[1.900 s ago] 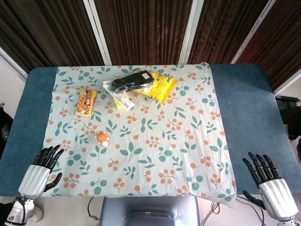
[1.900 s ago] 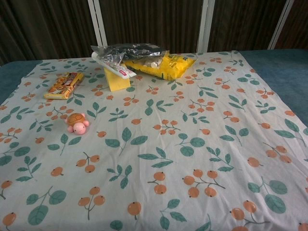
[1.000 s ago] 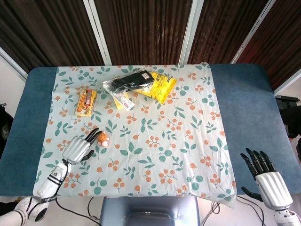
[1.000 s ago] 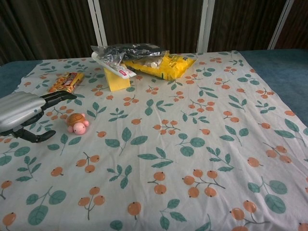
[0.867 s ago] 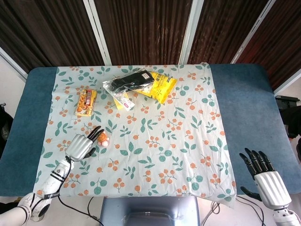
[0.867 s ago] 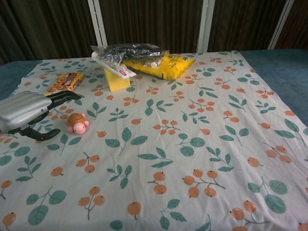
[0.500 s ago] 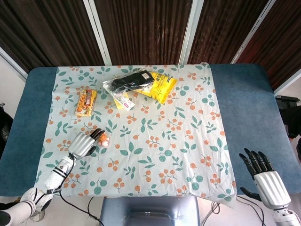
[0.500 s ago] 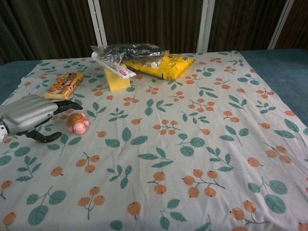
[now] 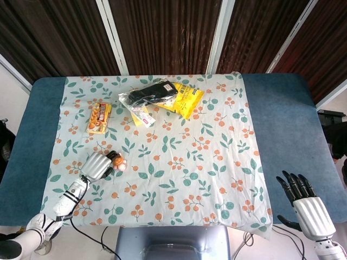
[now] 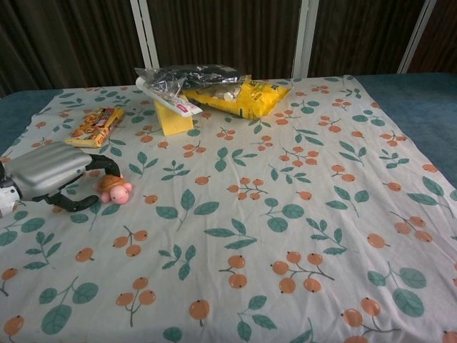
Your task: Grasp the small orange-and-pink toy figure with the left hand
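Note:
The small orange-and-pink toy figure (image 9: 119,162) (image 10: 117,190) lies on the floral cloth at the near left. My left hand (image 9: 97,165) (image 10: 51,172) sits right beside it on its left. Its dark fingers (image 10: 106,164) curl over the toy's orange shell and touch it, and the thumb (image 10: 75,204) lies low just beside it. Whether the toy is pinched does not show. My right hand (image 9: 304,207) hovers off the table's near right corner, fingers spread and holding nothing. The chest view does not show it.
An orange snack box (image 9: 99,117) (image 10: 94,126) lies behind the toy. Further back are a yellow block (image 10: 174,118), a clear bag with dark contents (image 9: 150,95) (image 10: 187,76) and a yellow bag (image 9: 186,99) (image 10: 243,96). Blue table (image 9: 282,124) borders the cloth.
My left hand came in from the near left corner to the toy, and its fingers have curled over the shell. The toy shifted slightly. My right hand barely moved.

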Tool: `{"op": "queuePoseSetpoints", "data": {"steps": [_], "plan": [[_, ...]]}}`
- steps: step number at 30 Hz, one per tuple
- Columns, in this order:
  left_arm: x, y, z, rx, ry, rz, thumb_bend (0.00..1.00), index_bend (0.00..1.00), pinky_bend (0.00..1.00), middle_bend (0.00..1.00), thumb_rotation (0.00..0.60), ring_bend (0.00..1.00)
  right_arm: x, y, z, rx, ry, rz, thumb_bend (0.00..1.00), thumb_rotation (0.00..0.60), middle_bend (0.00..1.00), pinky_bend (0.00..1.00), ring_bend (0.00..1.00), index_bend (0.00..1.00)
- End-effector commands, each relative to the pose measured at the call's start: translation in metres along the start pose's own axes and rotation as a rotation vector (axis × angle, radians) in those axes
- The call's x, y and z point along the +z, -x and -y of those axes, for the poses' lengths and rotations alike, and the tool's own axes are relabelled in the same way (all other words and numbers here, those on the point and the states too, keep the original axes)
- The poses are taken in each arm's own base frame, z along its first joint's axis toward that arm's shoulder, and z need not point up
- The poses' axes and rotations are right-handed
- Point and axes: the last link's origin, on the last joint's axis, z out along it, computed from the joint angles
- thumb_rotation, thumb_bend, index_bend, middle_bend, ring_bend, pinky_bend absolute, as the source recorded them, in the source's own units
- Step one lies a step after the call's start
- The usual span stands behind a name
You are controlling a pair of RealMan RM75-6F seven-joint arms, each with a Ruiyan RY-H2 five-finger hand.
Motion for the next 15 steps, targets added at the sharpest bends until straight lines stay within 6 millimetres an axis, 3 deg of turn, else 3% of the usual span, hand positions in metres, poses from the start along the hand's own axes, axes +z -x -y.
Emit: {"op": "queuePoseSetpoints", "data": {"steps": [1,7,15], "plan": [[0.0026,-0.0006,-0.0043,-0.013,0.011,-0.026,0.40,0.61,1.00,0.60,0.600,0.93,0.0000,0.0000,-0.0002,0.000,0.001,0.001,0.12,0.600,0.00,0.00,0.00,0.00],[0.0025,-0.0027,-0.0075,-0.014,0.018,-0.096,0.42,0.88,1.00,0.87,0.600,0.95,-0.0002,-0.0008,-0.0005,0.002,0.001,-0.001,0.12,0.600,0.00,0.00,0.00,0.00],[0.0011,-0.0032,-0.0062,-0.011,0.020,-0.130,0.43,0.92,1.00,0.91,0.600,0.95,-0.0008,0.0000,0.0011,0.007,-0.008,0.008,0.12,0.600,0.00,0.00,0.00,0.00]]}}
